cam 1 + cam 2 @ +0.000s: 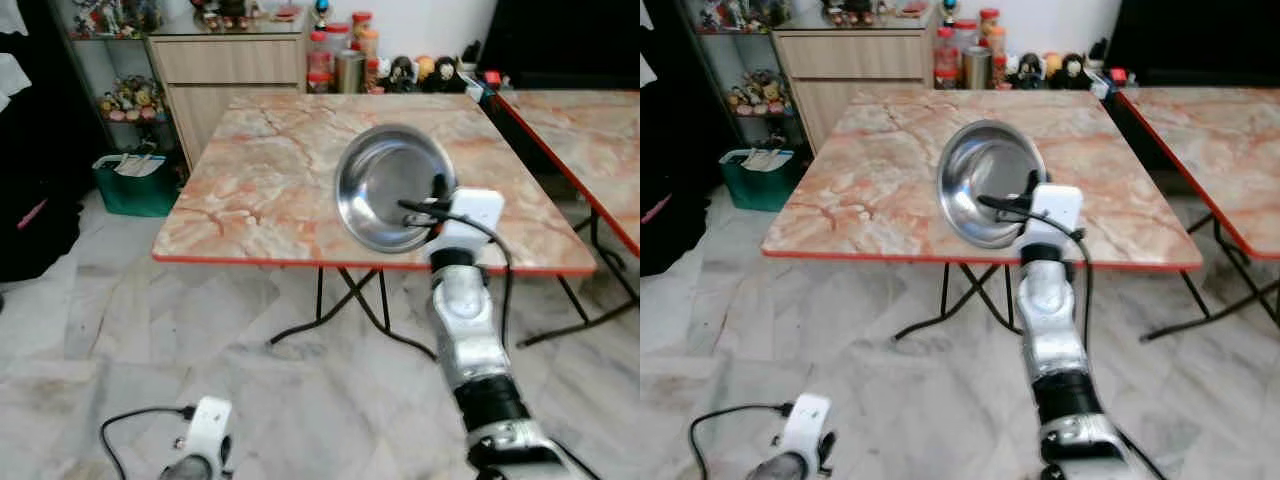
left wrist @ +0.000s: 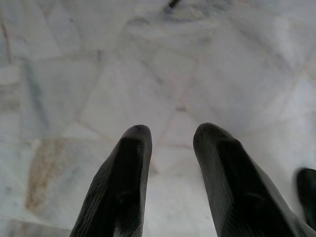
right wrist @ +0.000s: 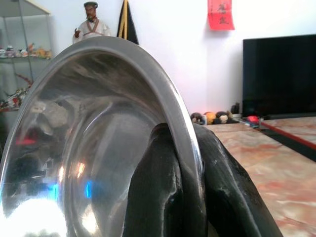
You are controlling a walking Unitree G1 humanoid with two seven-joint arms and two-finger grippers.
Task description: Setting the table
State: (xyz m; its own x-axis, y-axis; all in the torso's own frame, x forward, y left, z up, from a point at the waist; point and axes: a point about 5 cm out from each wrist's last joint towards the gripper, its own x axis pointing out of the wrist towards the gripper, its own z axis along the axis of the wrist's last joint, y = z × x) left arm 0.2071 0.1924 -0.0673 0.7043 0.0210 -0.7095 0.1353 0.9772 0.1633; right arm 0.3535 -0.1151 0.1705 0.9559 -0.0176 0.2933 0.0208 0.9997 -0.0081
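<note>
Right gripper (image 1: 436,205) clamped on rim of steel bowl (image 1: 390,185), bowl tilted on edge above table (image 1: 250,180) near edge. Left gripper (image 2: 170,148) slightly open, empty, high over floor.

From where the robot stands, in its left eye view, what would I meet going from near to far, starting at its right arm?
Right arm → right gripper pinching the rim of a steel bowl held over the near table edge → bare marble table top → jars beyond the far edge, by the wall.
</note>
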